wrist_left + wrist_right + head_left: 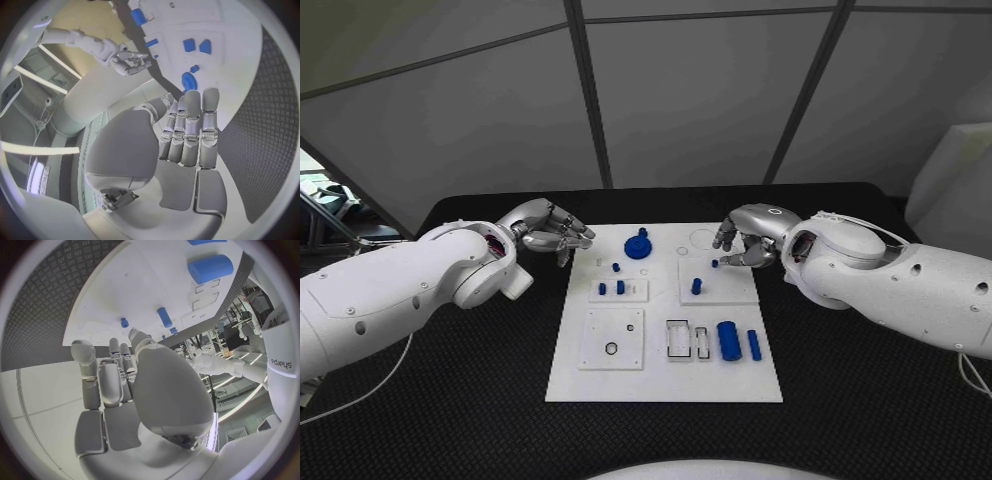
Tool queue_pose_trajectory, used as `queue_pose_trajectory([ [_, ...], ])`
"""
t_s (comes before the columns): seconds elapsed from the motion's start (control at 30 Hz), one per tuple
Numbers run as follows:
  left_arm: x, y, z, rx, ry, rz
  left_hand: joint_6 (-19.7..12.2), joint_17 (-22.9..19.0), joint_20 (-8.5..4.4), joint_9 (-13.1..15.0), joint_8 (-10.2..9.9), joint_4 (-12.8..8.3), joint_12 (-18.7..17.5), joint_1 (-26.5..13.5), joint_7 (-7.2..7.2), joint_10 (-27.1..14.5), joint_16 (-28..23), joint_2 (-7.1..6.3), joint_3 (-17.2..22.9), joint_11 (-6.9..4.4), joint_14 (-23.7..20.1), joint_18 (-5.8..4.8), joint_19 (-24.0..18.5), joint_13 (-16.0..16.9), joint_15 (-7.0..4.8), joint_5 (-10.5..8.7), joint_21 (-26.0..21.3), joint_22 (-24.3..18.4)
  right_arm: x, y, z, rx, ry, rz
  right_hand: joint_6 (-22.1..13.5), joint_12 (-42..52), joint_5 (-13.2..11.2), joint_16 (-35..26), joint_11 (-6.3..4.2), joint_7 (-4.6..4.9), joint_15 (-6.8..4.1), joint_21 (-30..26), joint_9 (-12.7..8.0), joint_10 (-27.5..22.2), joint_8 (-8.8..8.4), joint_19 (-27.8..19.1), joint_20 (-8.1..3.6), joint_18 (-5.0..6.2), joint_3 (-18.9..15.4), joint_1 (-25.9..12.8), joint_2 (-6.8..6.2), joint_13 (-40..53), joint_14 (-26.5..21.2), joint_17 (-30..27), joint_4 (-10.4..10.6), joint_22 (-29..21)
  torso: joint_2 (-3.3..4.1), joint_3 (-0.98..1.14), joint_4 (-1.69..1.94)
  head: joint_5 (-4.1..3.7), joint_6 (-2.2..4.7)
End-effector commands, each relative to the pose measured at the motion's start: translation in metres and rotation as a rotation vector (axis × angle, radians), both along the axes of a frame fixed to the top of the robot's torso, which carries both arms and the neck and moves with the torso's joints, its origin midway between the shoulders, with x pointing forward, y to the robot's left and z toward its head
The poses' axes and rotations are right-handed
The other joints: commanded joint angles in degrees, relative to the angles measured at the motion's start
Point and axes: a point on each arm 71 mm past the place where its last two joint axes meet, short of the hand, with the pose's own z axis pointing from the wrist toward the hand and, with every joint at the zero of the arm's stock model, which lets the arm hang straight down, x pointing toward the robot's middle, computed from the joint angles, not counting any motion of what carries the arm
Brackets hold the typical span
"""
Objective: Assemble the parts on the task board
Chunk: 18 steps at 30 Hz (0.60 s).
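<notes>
Left hand [554, 232] hovers empty at the far left corner of the task board [664, 385], fingers loosely spread. Right hand [750, 238], fingers curled, holds nothing at the far right corner. The parts look small, rigid, light and smooth: pinch the large cylinder [728, 340] across its sides.

Black table [862, 420] with textured surface. Grey panelled wall [689, 90] behind it. White block [949, 170] at far right.
</notes>
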Motion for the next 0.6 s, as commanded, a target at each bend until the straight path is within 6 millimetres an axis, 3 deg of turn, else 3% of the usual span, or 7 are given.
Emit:
queue_pose_trajectory([
  [0.03, -0.004, -0.005, 0.01, -0.336, 0.017, 0.026, -0.38, -0.58, 0.11, -0.09, -0.09, 0.06, 0.53, -0.03, 0.11, -0.64, -0.57, 0.73, -0.69, 0.09, -0.76, 0.64, -0.54, 0.15, -0.03, -0.09, -1.51, -0.95, -0.001, 0.003, -0.002, -0.087, -0.052, 0.004, -0.22, -0.58, -0.29, 0.44, 0.36, 0.63, 0.72, 0.07, -0.07, -0.23, -0.61, -0.11, 0.58, 0.5, 0.59, -0.02, -0.69, -0.79, 2.51, 0.39, 0.07, -0.05, 0.19, 0.05, -0.27, 0.33, 0.11],
  [0.33, -0.011, -0.01, 0.014, -0.444, 0.028, 0.019, -0.46, -1.13, 0.18, -0.11, 0.02, -0.11, 1.07, 0.23, 0.14, -0.96, -0.94, 1.05, -1.15, 0.12, -1.29, 0.65, -0.74, 0.36, 0.02, -0.07, -2.32, -1.58, -0.001, 0.011, -0.008, -0.098, -0.052, 0.015, -0.07, -1.55, -0.38, 0.82, 0.64, 0.79, 1.0, 0.24, 0.04, -0.74, -1.05, -0.12, 0.88, 0.53, 1.97, 0.11, -0.72, -2.5, 2.55, 0.72, -0.43, 0.19, 0.14, 0.09, -0.1, 0.24, -0.13],
  [0.6, -0.012, -0.009, 0.014, -0.458, 0.024, 0.019, -0.64, -1.31, 0.21, -0.14, -0.02, -0.2, 1.19, 0.33, 0.21, -1.2, -1.04, 1.08, -1.3, 0.18, -1.48, 0.65, -0.79, 0.41, 0.06, -0.07, -2.56, -1.77, 0.0, 0.016, -0.016, -0.108, -0.032, 0.022, 1.25, -1.67, -1.79, 0.96, 0.29, 0.44, 0.71, 1.3, 0.16, 0.87, -1.13, 0.41, 0.67, 0.39, 5.79, 1.15, -0.05, -4.47, 2.46, 0.76, -1.76, 1.52, 0.15, 0.09, -0.15, 0.23, -0.31],
])
